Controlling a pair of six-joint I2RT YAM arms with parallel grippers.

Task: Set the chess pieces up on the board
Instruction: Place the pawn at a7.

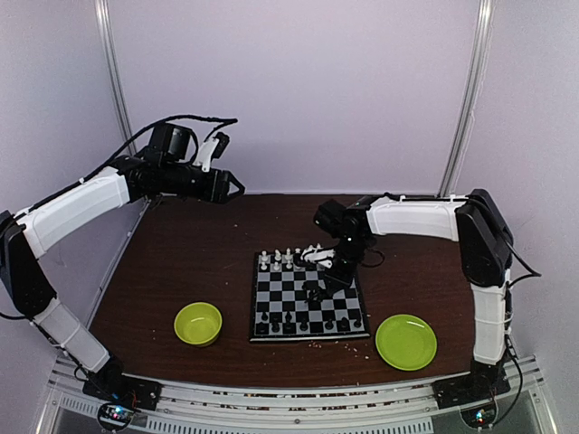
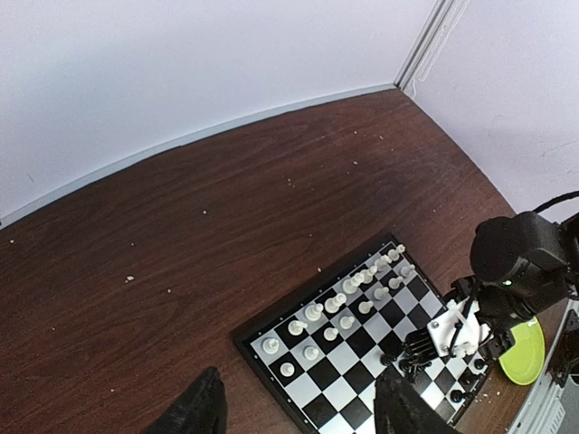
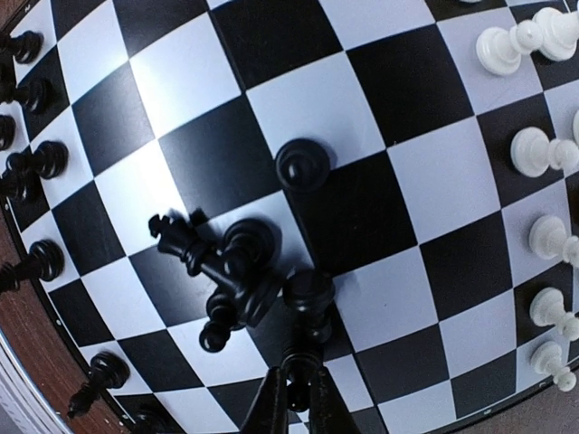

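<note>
One dark brown table [image 1: 181, 262] carries everything. The board [image 1: 280, 298] lies flat at its middle, nearer the front edge. A green plate [image 1: 406, 342] sits just off the board's right front corner, and a smaller green bowl [image 1: 198, 323] sits to its left. The left gripper [image 1: 233, 188] hangs high over the far left corner, fingers spread wide with nothing between them. The right gripper [image 3: 294, 393] is down over the board with its fingers pressed together; whether they pinch a piece I cannot tell. Along the far edge stand the white chess pieces [image 1: 276, 260], along the near edge the black chess pieces [image 1: 303, 318]. A toppled heap [image 3: 231, 271] of black ones lies just beside the right fingertips.
</note>
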